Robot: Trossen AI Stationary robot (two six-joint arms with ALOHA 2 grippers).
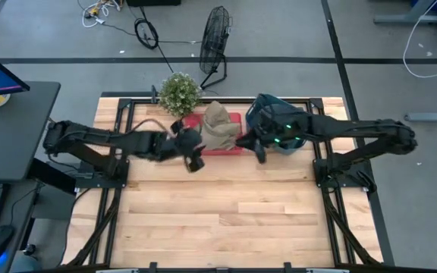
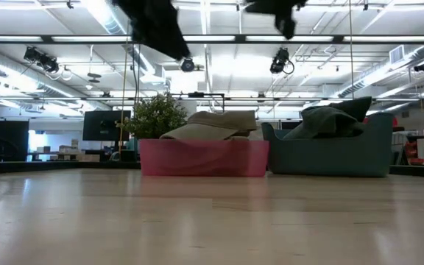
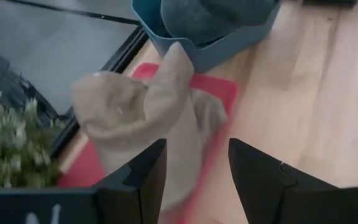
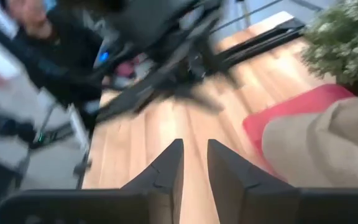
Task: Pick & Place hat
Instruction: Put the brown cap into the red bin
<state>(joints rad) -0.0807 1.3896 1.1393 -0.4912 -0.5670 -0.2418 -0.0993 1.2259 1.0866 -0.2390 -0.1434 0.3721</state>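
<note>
A tan hat lies crumpled in a shallow red tray at the table's far middle. In the low view the hat rests on the pink tray. My left gripper hovers open just left of the tray and near of it. In its wrist view the fingers point at the hat. My right gripper hangs in the air at the tray's right end, open by a narrow gap, with the hat beside it.
A blue bin holding a dark grey cloth stands right of the tray, under the right arm. A small potted plant sits at the far edge, left of the tray. The wooden tabletop lies bare toward the near edge. A person shows beyond the table in the right wrist view.
</note>
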